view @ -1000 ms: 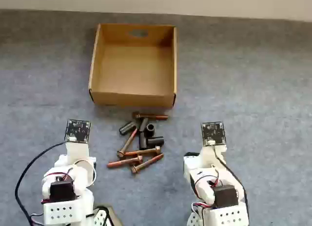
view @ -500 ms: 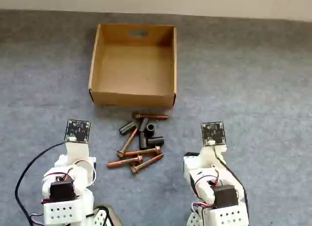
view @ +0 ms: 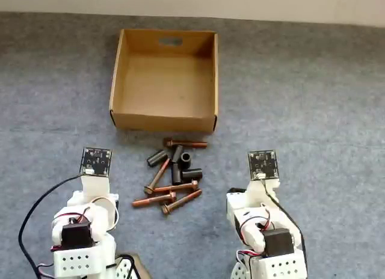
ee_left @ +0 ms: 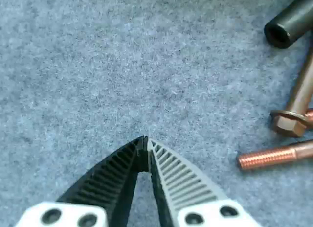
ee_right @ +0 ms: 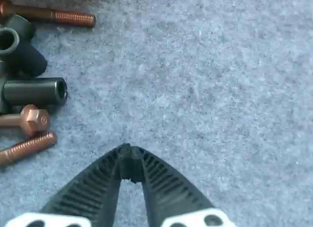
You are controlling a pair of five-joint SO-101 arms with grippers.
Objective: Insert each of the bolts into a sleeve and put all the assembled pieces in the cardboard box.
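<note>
The cardboard box sits open with nothing in it on the grey carpet. Seen from above, the loose parts lie in 1 heap just off its near wall, at 6 o'clock from the box. The heap holds 5 copper-coloured bolts and several dark sleeves, some touching or crossing. No bolt is in a sleeve yet.

From the heap, 1 arm stands at about 8 o'clock and the other at about 4 o'clock. The left gripper has its jaws closed tip to tip on nothing, over bare carpet beside the heap. The right gripper is the same, pinched together and holding nothing.

Both kinds of part look like rigid metal, dense for their bulk and not fragile, so a firm squeeze should do no harm. The bolts are round and would likely roll. Their threads should give the ribbed pads some bite, so a hold across the shank close to the hexagonal head would leave the threaded end free to enter. The sleeves look smooth and probably slippery. Gripping 1 across its outside at mid-length would keep its bore clear.
</note>
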